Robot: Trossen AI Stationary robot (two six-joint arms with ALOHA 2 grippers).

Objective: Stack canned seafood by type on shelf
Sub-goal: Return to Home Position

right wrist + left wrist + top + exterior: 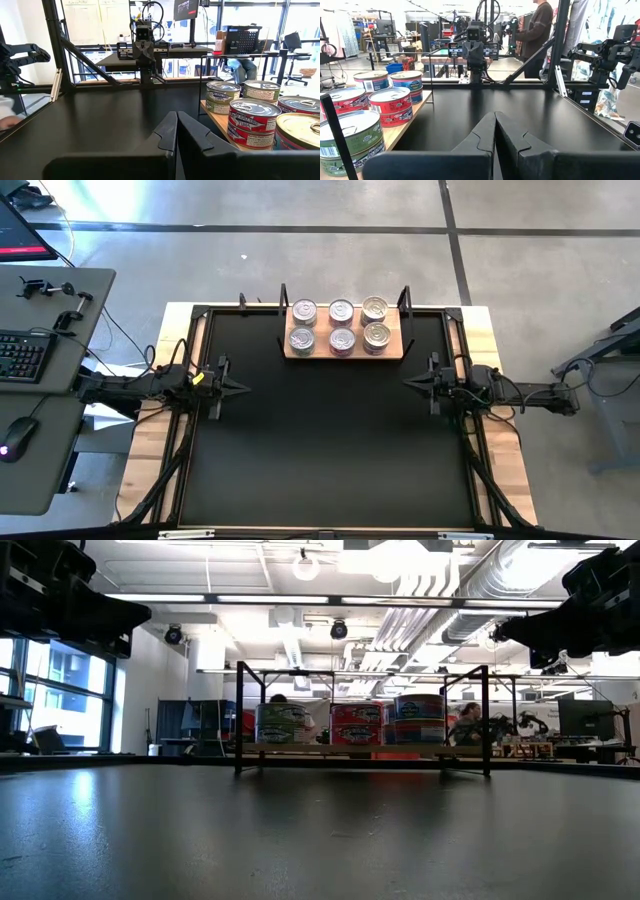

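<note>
The canned seafood stands in six short stacks (340, 325) on the light-brown shelf (294, 352), two rows of three, at the table's far middle. Green-sided tins (347, 135) sit at the shelf's left end, red-sided ones (390, 104) in the middle, blue-sided ones (406, 80) at the right end. My left gripper (243, 388) hovers shut at the table's left edge. My right gripper (407, 383) hovers shut at the right edge. Both point at the table's middle and touch nothing.
Thin black posts (240, 715) rise at the shelf's ends. The black tabletop (330, 450) spreads between and in front of the arms. A desk with keyboard and mouse (25, 358) stands left of the table. People show in the room beyond (537, 30).
</note>
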